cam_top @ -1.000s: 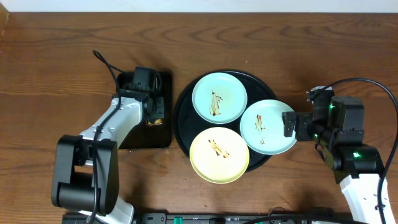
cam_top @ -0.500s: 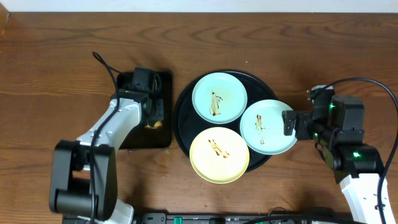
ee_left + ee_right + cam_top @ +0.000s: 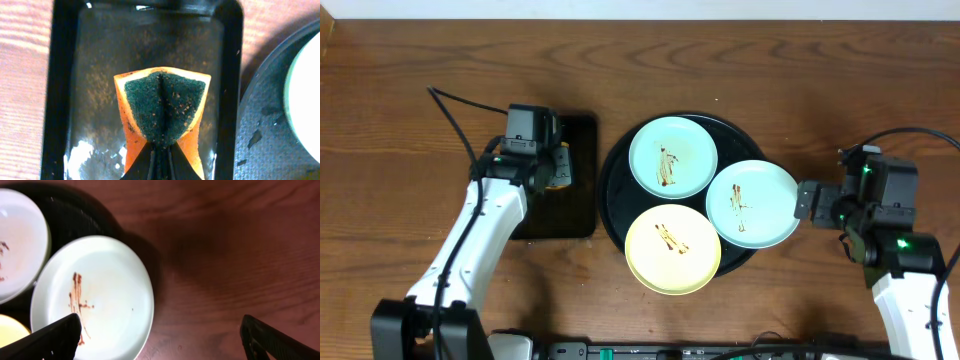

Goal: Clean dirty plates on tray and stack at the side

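Three dirty plates lie on the round black tray (image 3: 613, 190): a mint one at the back (image 3: 672, 157), a mint one at the right (image 3: 752, 204) overhanging the rim, and a yellow one at the front (image 3: 672, 249). All carry brown streaks. My left gripper (image 3: 553, 170) is shut on an orange sponge with a green scrub face (image 3: 162, 107) and holds it over the rectangular black tray (image 3: 60, 100). My right gripper (image 3: 165, 340) is open. Its left finger is over the right mint plate (image 3: 100, 295) and its right finger over bare table.
The rectangular black tray (image 3: 560, 215) sits just left of the round tray, wet inside. The round tray's rim (image 3: 260, 125) shows at the right of the left wrist view. Bare wood tabletop (image 3: 235, 255) lies right of the plates.
My left gripper has risen almost straight up with the sponge from the rectangular tray. My right gripper has drawn back a little to the right from the mint plate.
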`<control>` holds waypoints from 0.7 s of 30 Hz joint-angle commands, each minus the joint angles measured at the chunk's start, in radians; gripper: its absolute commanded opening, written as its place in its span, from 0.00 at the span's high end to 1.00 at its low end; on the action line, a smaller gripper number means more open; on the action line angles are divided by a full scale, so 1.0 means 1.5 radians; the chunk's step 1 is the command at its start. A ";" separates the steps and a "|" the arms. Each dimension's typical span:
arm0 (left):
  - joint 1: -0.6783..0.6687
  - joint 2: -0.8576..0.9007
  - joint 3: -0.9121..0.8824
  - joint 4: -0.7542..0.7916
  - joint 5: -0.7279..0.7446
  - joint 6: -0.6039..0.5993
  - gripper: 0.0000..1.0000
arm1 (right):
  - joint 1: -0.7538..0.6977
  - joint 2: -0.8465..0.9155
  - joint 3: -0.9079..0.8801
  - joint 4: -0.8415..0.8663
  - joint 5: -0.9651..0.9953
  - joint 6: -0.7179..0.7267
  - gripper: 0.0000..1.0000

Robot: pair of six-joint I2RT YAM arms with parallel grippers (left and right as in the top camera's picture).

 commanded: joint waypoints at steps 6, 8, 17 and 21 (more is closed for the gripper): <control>0.002 -0.028 0.004 0.007 -0.004 -0.006 0.92 | -0.003 0.079 0.010 -0.011 -0.066 0.010 0.10; 0.002 -0.028 0.004 0.007 -0.004 -0.006 0.93 | -0.003 0.106 0.010 -0.013 -0.070 0.010 0.14; 0.002 -0.028 0.004 0.008 -0.004 -0.006 0.93 | -0.003 0.228 0.010 0.008 -0.091 0.010 0.37; 0.002 -0.028 0.004 0.013 -0.004 -0.006 0.93 | -0.003 0.271 0.010 0.029 -0.091 0.010 0.53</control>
